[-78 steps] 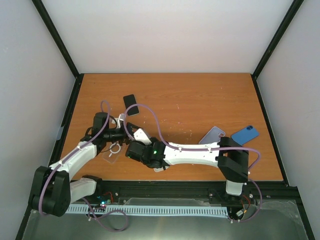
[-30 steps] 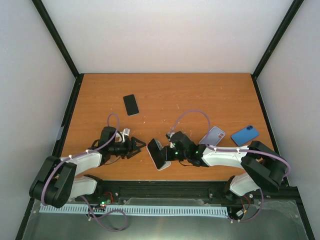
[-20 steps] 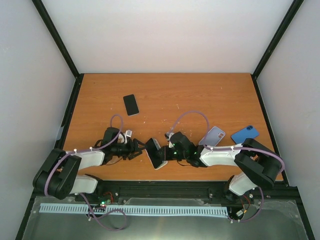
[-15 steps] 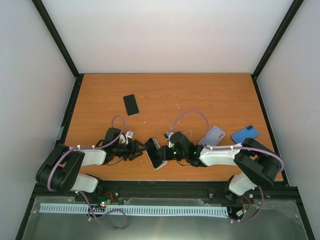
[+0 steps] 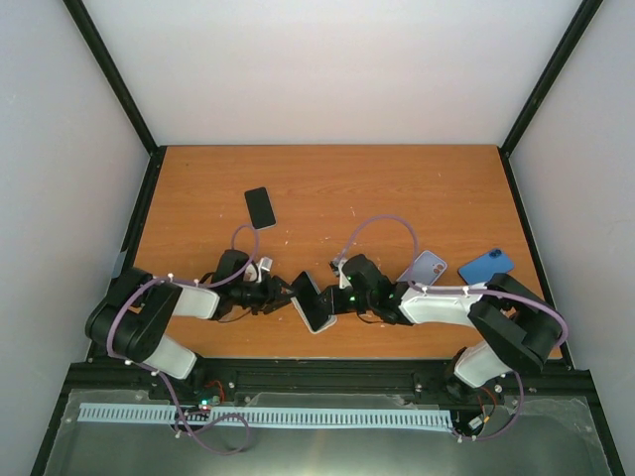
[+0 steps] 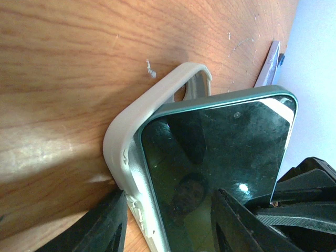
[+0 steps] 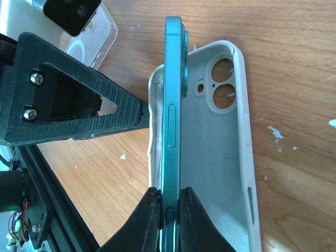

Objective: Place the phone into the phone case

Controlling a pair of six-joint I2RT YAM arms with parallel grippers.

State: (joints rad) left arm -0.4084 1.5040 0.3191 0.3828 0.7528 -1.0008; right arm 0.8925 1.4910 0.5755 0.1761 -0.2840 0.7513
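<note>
Right end effector (image 7: pixel 166 198): clamped on the lower end of the teal phone (image 7: pixel 173 105), fingers pinching its front and back. The phone stands on its long edge inside the pale phone case (image 7: pixel 226 157), against the case's left wall, camera end toward the top of the right wrist frame. The case lies open-side up on the tabletop (image 5: pixel 397 188), low centre in the top view.

Left end effector (image 6: pixel 168 210): jaws part-way apart, astride the case's corner and the phone's screen. In the right wrist view one black finger (image 7: pixel 79 105) touches the case's left wall. Cannot tell whether it clamps.

Versus a second ago: a gap then separated the left end effector from the phone; now it has closed in and meets the case. The phone and case sit almost where they were. The black phone (image 5: pixel 260 207) at upper left, the lilac case (image 5: pixel 424 268) and the blue phone (image 5: pixel 486 266) at right are unmoved.

Hidden or unclear: both end effectors crowd the phone in the top view, so contact there is unreadable. The clear case (image 7: pixel 97 39) is cut off at the upper left of the right wrist frame. The phone's lower end is lost behind the fingers.
</note>
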